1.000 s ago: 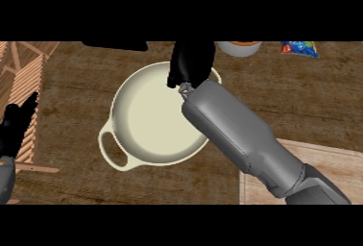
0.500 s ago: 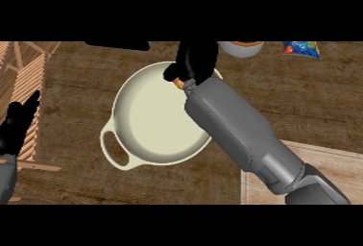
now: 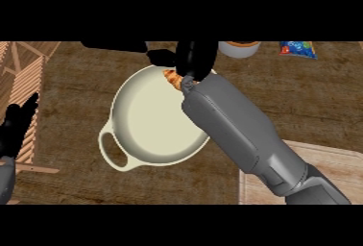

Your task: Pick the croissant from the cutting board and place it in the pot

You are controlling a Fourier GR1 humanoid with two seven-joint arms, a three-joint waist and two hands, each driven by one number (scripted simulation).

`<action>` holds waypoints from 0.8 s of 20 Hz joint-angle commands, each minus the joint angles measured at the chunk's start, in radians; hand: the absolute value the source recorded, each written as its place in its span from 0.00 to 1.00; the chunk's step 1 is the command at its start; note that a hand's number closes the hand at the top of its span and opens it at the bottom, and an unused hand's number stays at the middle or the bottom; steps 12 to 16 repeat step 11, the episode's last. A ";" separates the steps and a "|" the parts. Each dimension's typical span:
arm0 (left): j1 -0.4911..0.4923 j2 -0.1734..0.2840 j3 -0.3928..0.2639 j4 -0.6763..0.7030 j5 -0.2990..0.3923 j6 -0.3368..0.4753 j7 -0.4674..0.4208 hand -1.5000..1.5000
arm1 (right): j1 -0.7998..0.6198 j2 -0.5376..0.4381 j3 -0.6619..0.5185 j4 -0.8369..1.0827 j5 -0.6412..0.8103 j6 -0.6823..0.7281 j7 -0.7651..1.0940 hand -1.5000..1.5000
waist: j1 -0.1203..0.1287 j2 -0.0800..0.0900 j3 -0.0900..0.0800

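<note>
The brown counter (image 3: 92,182) carries a cream pot (image 3: 152,125); the cutting board (image 3: 333,158) lies right of the pot.

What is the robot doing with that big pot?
The robot's right hand has opened and lets a croissant go inside the far side of the cream pot on the wooden counter. The croissant is now inside the pot. The cutting board it came from sits at the lower right. The left hand rests open at the left edge, holding nothing.
</note>
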 commanded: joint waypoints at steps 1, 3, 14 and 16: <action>-0.022 -0.132 -0.056 -0.110 0.042 0.001 -0.073 0.50 | 0.015 0.004 0.021 -0.043 -0.090 -0.113 0.014 0.00 | -0.026 -0.012 -0.024; -0.028 -0.104 -0.038 -0.094 0.055 -0.026 -0.068 0.50 | 0.041 0.004 0.054 -0.087 -0.138 -0.131 0.003 0.00 | -0.040 -0.013 -0.025; 0.066 -0.104 -0.006 -0.150 0.073 -0.017 -0.064 0.50 | 0.227 0.005 0.163 -0.252 -0.192 -0.217 -0.076 0.00 | -0.094 -0.034 -0.023; 0.066 -0.104 -0.006 -0.150 0.073 -0.017 -0.064 0.50 | 0.227 0.005 0.163 -0.252 -0.192 -0.217 -0.076 0.00 | -0.094 -0.034 -0.023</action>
